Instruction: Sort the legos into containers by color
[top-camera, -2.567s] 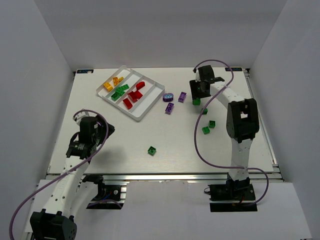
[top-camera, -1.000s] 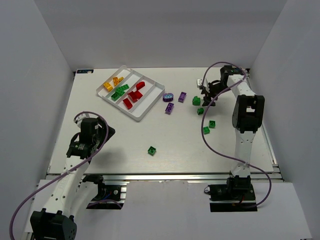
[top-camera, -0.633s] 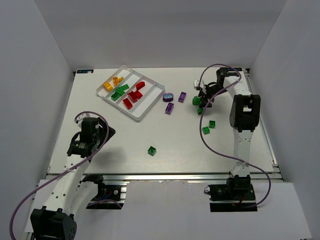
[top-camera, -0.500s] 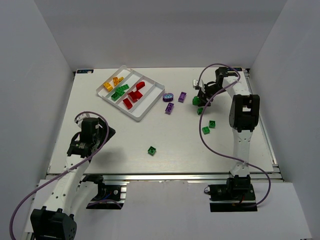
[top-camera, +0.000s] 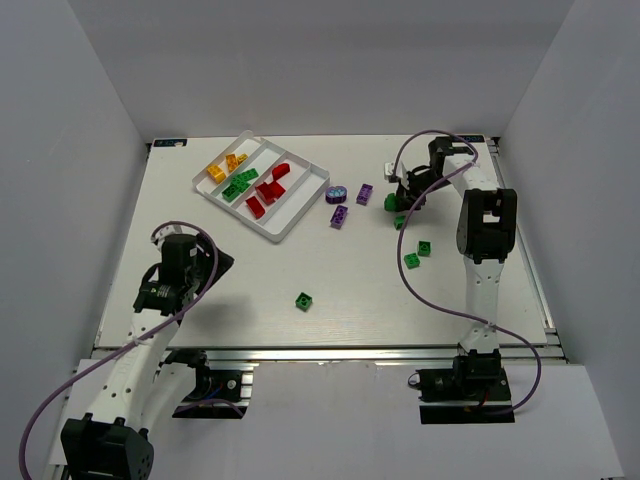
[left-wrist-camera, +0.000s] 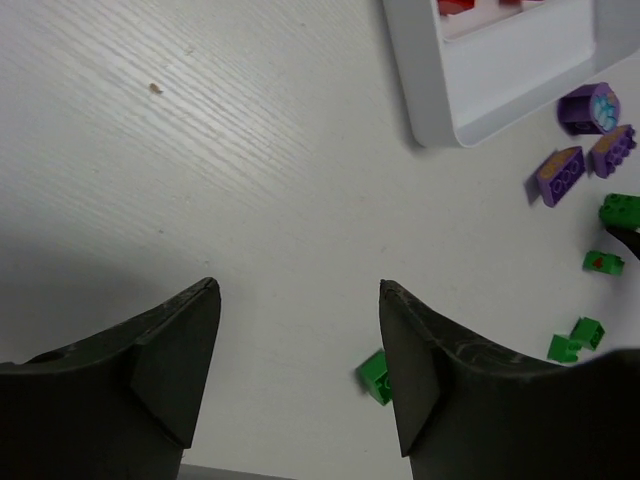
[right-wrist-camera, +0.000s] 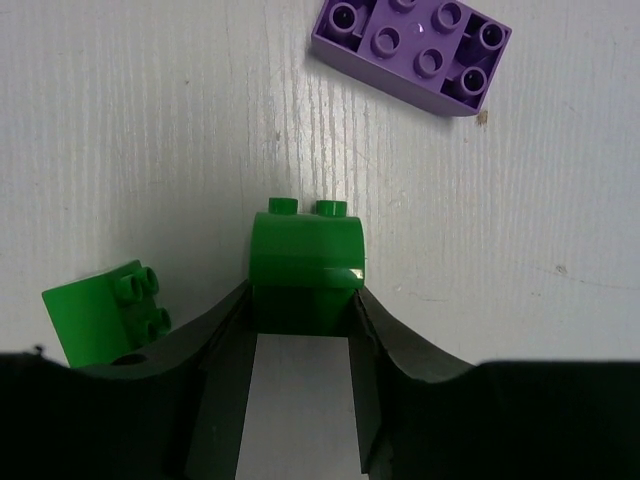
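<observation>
My right gripper (right-wrist-camera: 302, 295) is shut on a green lego (right-wrist-camera: 305, 260) that rests on the table at the back right, its fingers pressed against both sides. In the top view the right gripper (top-camera: 397, 200) is at that lego (top-camera: 390, 201). Another green lego (right-wrist-camera: 105, 310) lies just beside it, and a purple one (right-wrist-camera: 410, 50) beyond. The white tray (top-camera: 276, 237) of containers holds yellow-orange, green and red legos in separate compartments. My left gripper (left-wrist-camera: 295, 290) is open over bare table at the near left, with a green lego (left-wrist-camera: 372, 375) by its right finger.
A round purple lego (top-camera: 337, 193) and a purple brick (top-camera: 340, 216) lie right of the tray. Two green bricks (top-camera: 418, 254) sit near the right arm and one green brick (top-camera: 303, 300) lies mid-table. White walls enclose the table.
The right gripper has moved down onto the green lego and closed its fingers on it. The left arm has stayed where it was.
</observation>
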